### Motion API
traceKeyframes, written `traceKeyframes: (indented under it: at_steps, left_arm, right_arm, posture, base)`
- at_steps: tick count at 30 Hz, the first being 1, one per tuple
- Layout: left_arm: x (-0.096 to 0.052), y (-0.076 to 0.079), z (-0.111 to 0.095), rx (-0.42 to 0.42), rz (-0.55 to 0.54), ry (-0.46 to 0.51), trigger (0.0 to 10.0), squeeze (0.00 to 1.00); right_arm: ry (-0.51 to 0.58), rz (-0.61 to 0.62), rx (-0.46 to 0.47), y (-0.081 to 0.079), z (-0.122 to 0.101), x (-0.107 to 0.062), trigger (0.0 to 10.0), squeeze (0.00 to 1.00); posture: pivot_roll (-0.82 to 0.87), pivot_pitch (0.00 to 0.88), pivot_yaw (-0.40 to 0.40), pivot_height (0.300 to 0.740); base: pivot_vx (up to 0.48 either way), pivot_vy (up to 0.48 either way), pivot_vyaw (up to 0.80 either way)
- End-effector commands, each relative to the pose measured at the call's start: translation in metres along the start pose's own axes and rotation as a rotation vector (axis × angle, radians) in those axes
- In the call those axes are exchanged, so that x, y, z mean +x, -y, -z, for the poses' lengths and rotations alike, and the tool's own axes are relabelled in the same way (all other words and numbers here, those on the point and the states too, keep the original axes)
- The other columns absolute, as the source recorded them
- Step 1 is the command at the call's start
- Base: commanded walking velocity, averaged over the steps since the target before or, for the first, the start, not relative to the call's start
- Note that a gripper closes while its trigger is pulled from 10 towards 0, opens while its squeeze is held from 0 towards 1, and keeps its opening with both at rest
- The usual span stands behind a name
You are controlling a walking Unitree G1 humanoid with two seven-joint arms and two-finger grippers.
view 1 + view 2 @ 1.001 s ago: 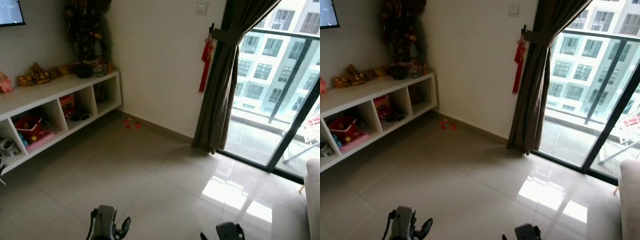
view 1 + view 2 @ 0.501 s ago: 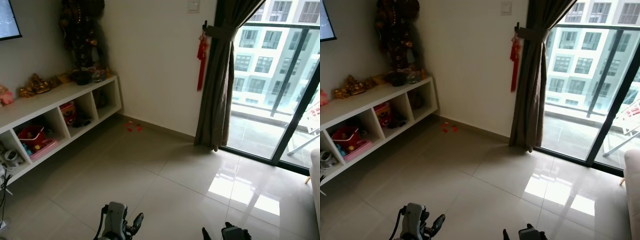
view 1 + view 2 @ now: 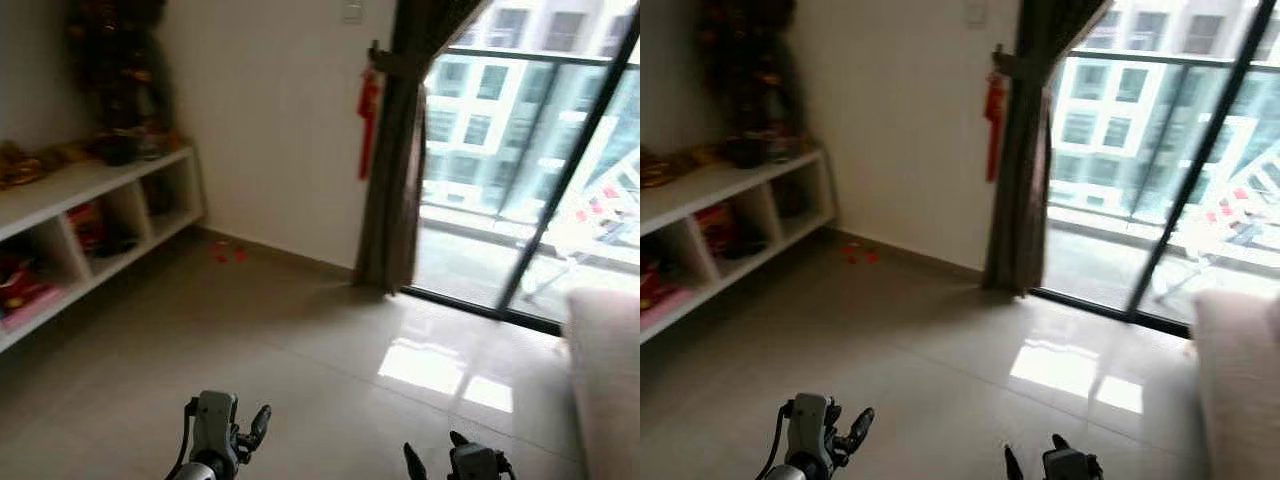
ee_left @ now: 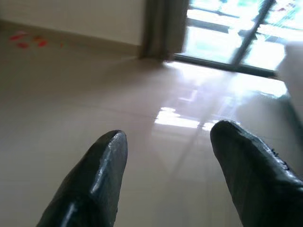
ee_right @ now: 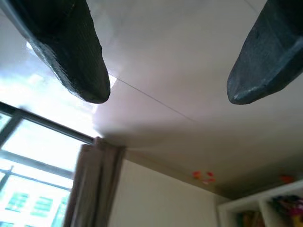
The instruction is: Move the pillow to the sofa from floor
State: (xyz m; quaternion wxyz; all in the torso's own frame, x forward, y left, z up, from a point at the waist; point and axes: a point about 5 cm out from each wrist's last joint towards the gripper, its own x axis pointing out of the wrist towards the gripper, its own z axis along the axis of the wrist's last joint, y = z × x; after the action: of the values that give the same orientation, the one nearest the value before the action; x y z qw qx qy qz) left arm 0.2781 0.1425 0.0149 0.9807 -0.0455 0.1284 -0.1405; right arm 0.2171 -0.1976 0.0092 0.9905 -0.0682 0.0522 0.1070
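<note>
Sofa (image 3: pixel 605 380) edge just right of right gripper (image 3: pixel 455 465).

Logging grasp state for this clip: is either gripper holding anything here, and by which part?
Nothing is held. The left gripper and right gripper both have their fingers spread, with bare floor tile between them.

Glossy tiled floor (image 3: pixel 300 340), matt white shelf unit (image 3: pixel 90 200), heavy cloth curtain (image 3: pixel 395 170), pale fabric sofa (image 3: pixel 605 370).

Open tiled floor (image 3: pixel 300 340) ahead; shelf (image 3: pixel 90 215) left, sofa (image 3: pixel 605 370) right.
</note>
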Motion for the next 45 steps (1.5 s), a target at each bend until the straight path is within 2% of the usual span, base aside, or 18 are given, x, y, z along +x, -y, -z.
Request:
traceKeyframes:
  at_steps: [1,11,15,24,45]
  left_arm:
    - [-0.003,0.004,0.003,0.017,0.016,-0.002,10.0,0.00]
    - [-0.003,0.009,0.006,0.004,0.027,-0.009,10.0,0.00]
    - [0.002,0.018,0.000,0.029,0.100,0.001,10.0,0.00]
    - [0.004,0.022,-0.001,0.041,0.123,-0.005,10.0,0.00]
    - [0.008,0.023,-0.002,0.056,0.141,-0.024,10.0,0.00]
  right_arm:
    - [-0.007,-0.016,0.012,0.001,0.000,-0.003,10.0,0.00]
    - [0.010,-0.010,0.032,-0.005,-0.003,0.000,10.0,0.00]
    - [0.012,0.021,0.069,-0.015,-0.001,-0.003,10.0,0.00]
    - [0.003,0.048,0.092,-0.016,0.000,-0.011,10.0,0.00]
    - [0.005,0.072,0.105,-0.019,-0.003,-0.007,10.0,0.00]
  posture:
    - [0.06,0.000,-0.031,0.740]
    - [0.05,0.000,-0.011,0.740]
    - [0.02,0.000,0.011,0.740]
    - [0.00,0.000,0.023,0.740]
    - [-0.01,0.000,0.036,0.740]
  base:
    - [0.000,0.000,-0.80]
    - [0.000,0.000,-0.80]
    - [0.000,0.240,-0.80]
    - [0.000,0.000,-0.80]
    - [0.000,0.017,-0.80]
